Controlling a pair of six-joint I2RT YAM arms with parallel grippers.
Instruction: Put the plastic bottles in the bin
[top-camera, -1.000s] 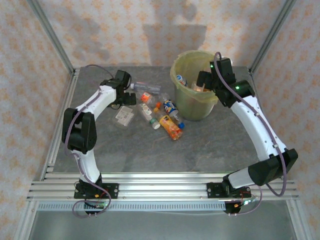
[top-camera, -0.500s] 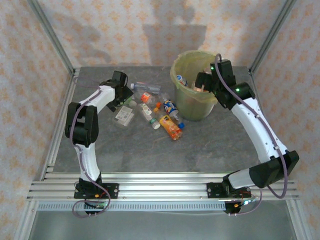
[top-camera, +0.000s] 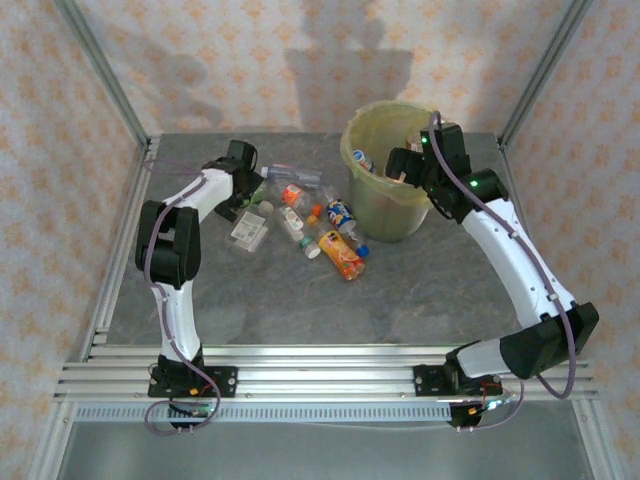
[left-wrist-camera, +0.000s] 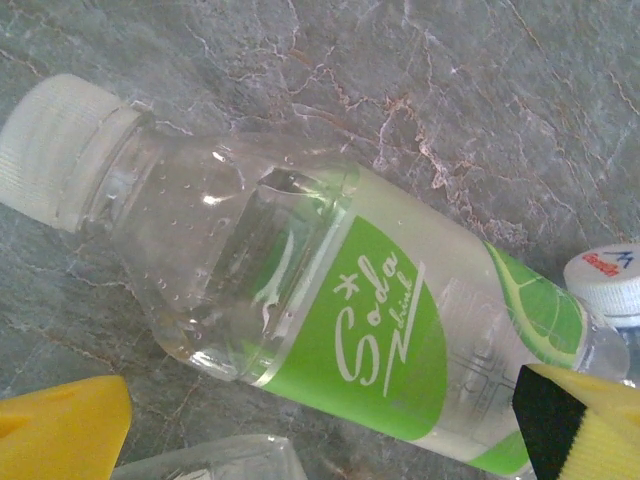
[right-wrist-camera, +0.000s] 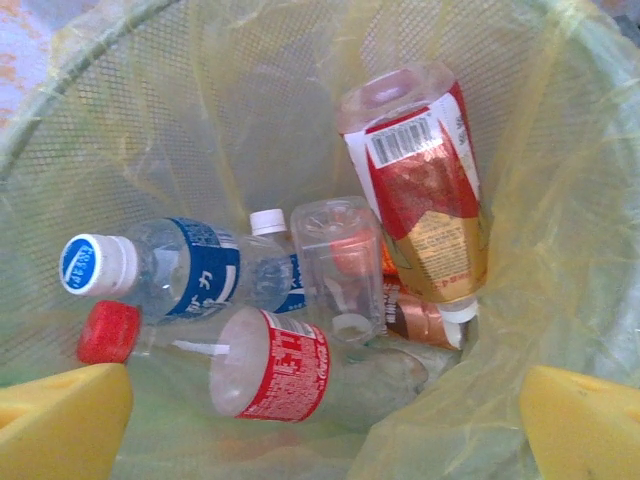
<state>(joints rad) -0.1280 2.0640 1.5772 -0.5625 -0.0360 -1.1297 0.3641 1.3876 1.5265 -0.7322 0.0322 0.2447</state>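
Several plastic bottles lie in a loose group left of the bin (top-camera: 392, 215): a red-labelled one (top-camera: 293, 193), a blue-labelled one (top-camera: 340, 212) and an orange one (top-camera: 344, 256). My left gripper (top-camera: 250, 198) hangs open just over the group's left end. In the left wrist view a clear bottle with a green label (left-wrist-camera: 370, 335) and a white cap lies under the left gripper (left-wrist-camera: 320, 430), its lower end beside the right yellow finger (left-wrist-camera: 590, 425). My right gripper (top-camera: 400, 165) (right-wrist-camera: 320, 430) stands open and empty over the bin's mouth. Inside lie several bottles, among them a red-and-gold one (right-wrist-camera: 425, 185), a blue-labelled one (right-wrist-camera: 190, 265) and a red-labelled one (right-wrist-camera: 285, 365).
A crushed clear bottle (top-camera: 248, 231) lies just in front of the left gripper. Another white cap (left-wrist-camera: 605, 278) and a clear bottle (left-wrist-camera: 215, 460) crowd the green-labelled one. The yellow-green bag liner (right-wrist-camera: 560, 260) folds over the bin's rim. Frame posts stand at the table's far corners.
The left arm's elbow has risen and drawn in while its gripper stays low by the bottles. The right gripper has shifted slightly left over the bin. Both stay open.
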